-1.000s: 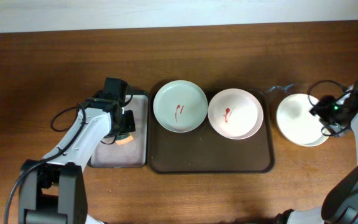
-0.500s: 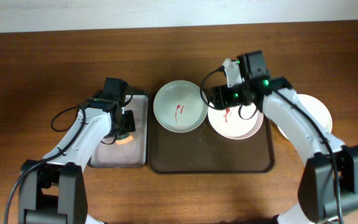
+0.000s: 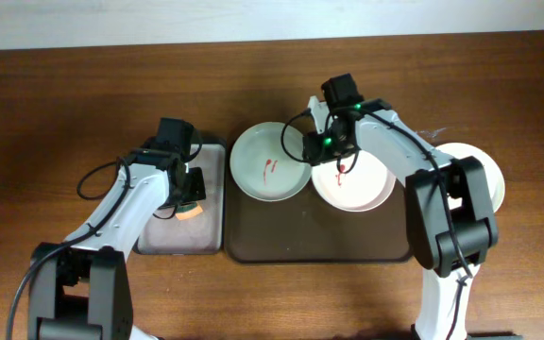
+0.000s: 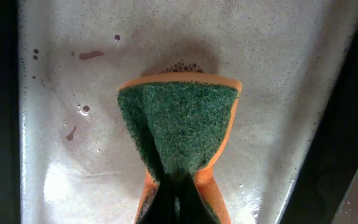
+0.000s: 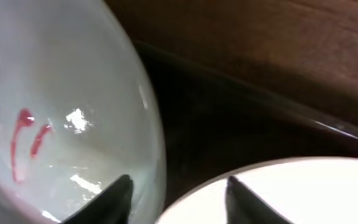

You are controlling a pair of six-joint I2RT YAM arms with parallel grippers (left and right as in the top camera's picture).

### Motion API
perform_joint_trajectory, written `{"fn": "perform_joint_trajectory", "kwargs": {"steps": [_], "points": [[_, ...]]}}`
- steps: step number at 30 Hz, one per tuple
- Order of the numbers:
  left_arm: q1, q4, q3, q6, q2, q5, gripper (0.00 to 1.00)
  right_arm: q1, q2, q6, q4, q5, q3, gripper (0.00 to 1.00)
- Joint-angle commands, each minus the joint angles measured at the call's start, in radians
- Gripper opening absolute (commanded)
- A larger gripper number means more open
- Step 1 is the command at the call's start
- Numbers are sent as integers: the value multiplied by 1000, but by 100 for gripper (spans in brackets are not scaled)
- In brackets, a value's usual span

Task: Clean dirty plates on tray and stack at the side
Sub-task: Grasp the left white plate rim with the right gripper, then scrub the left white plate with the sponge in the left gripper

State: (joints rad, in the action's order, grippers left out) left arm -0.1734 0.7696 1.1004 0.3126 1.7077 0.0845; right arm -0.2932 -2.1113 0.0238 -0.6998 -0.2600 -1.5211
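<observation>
hanging over the large dark brown rectangular tray, your right gripper sits above the gap between two plates. its fingers are spread apart and hold nothing. one finger is over the pale green round plate with red sauce streaks, the other over the pinkish round plate just right of it. the third whitish plate lies off the tray on the wooden table, to the right, partly hidden by the arm. your left gripper pinches a folded green-and-orange sponge over the narrow grey tray, which is spotted dark red. you cannot tell if the sponge touches it.
</observation>
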Motion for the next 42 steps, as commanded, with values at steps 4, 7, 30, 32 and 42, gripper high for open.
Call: {"fn": "perform_joint_trajectory", "kwargs": {"steps": [4,7,30,32,42], "points": [[4,-2,-1,-15,3,-10,0,-13,-1,14,-59,10,-6,26],[4,-2,-1,-15,3,-9,0,-14,47,14,-83,40,-33,34],[4,-2,32,-15,-31,-90,0,-66,57,62,-423,-28,-94,4],[-1,-8,43,-15,-61,-189,0,-81,56,62,-437,-26,-71,4],[-309,-43,28,204,-79,-261,0,-93,55,63,-346,-24,54,4]]}}
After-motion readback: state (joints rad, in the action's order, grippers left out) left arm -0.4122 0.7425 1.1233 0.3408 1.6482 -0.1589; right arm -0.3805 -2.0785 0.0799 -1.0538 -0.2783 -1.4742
